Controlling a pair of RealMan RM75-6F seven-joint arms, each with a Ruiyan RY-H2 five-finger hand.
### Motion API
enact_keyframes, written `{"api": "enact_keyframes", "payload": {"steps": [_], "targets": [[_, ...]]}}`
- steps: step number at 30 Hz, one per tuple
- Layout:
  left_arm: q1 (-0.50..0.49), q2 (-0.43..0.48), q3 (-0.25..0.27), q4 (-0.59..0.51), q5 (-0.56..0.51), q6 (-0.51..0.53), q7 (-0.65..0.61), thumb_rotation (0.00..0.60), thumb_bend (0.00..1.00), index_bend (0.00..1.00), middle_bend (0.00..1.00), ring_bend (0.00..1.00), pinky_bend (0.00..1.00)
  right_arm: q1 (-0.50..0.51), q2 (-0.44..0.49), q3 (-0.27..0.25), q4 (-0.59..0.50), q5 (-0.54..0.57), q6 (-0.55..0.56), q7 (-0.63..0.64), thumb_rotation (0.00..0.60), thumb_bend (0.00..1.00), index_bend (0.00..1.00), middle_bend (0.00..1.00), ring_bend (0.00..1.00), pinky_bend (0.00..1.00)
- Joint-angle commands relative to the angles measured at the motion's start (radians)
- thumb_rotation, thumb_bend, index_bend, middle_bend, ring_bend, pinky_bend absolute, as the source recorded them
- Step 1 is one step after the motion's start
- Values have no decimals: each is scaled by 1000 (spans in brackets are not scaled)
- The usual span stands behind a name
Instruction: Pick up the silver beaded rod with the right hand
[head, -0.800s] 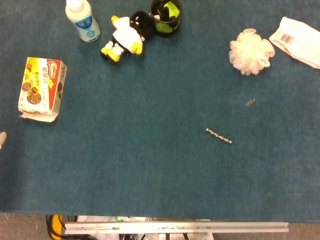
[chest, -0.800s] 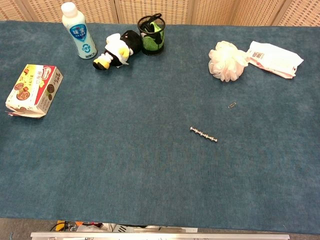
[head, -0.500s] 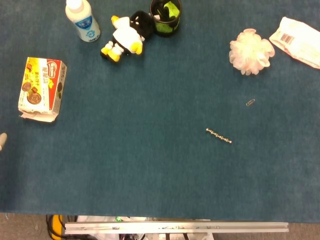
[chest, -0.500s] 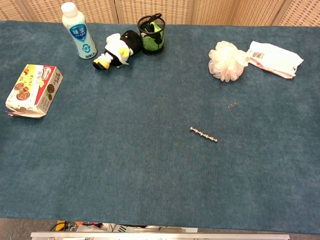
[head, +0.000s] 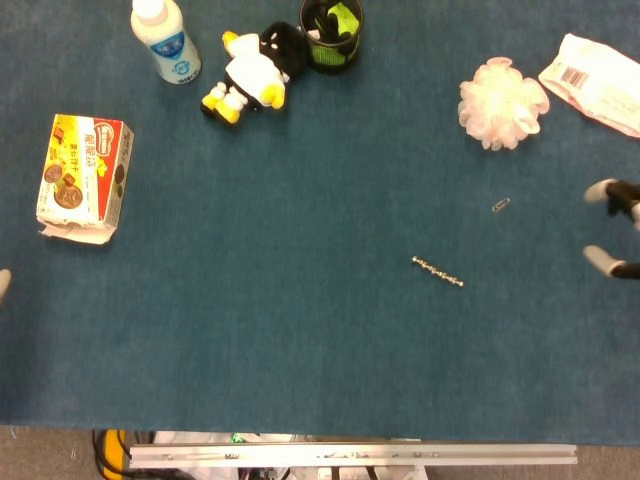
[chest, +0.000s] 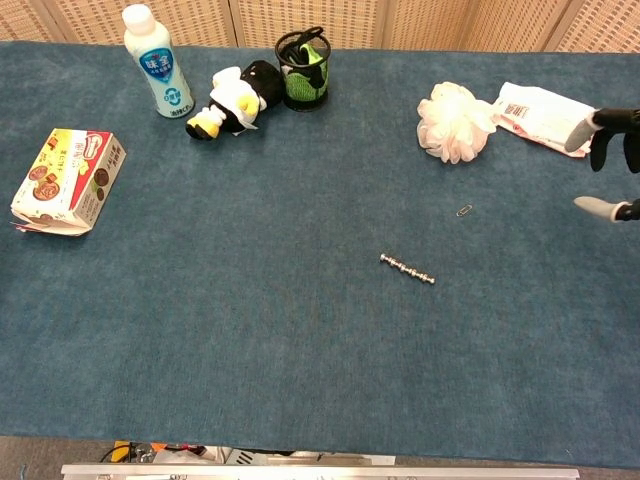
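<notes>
Right hand (chest: 610, 165) at the right frame edge, only pale fingertips (head: 602, 260) and dark fingers showing, spread apart, holding nothing, above the blue felt table (chest: 250, 300). Thin silver beaded rod (chest: 407, 269) lies flat mid-table, well apart from the hand, near a small paperclip (chest: 464, 211). Left hand (head: 4, 283): just a blurred tip at the left edge, state unclear.

paperclip (head: 501, 205) near silver beaded rod (head: 437, 271)
</notes>
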Motion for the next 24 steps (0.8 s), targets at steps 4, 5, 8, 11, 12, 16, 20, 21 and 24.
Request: {"api": "enact_keyframes", "payload": {"steps": [4, 5, 8, 11, 12, 16, 20, 21, 24], "targets": [[4, 0, 3, 3, 3, 2, -2, 600, 214, 0, 23, 24, 6, 126, -40, 5, -45, 22, -193, -95, 600, 195, 440, 761, 827, 908], [5, 0, 4, 4, 3, 2, -3, 600, 214, 0, 23, 24, 6, 144, -55, 8, -47, 31, -219, -102, 600, 196, 441, 778, 843, 919], [5, -2, 5, 7, 3, 1, -4, 600, 214, 0, 23, 25, 6, 185, -94, 15, -44, 54, -277, -122, 600, 195, 452, 839, 897, 960], [6, -2, 7, 10, 7, 2, -6, 600, 214, 0, 23, 24, 6, 224, -124, 20, -50, 93, -341, -151, 600, 196, 463, 894, 943, 990], [7, -2, 7, 10, 8, 2, -7, 600, 213, 0, 23, 24, 6, 234, -132, 21, -54, 106, -356, -160, 600, 196, 463, 902, 951, 993], [11, -2, 9, 16, 5, 3, -15, 600, 214, 0, 23, 25, 6, 270, -172, 30, -56, 152, -397, -197, 600, 196, 480, 942, 991, 1000], [15, -5, 11, 26, 4, 5, -25, 600, 214, 0, 23, 25, 6, 298, -202, 33, -46, 210, -432, -242, 600, 196, 492, 955, 1000, 1000], [16, -5, 11, 28, 4, 5, -28, 600, 214, 0, 23, 25, 6, 305, -208, 33, -44, 225, -440, -252, 600, 196, 492, 957, 1000, 1000], [16, -6, 11, 36, 3, 3, -34, 600, 213, 0, 23, 24, 6, 323, -228, 30, -33, 270, -460, -286, 600, 197, 492, 963, 1000, 1000]]}}
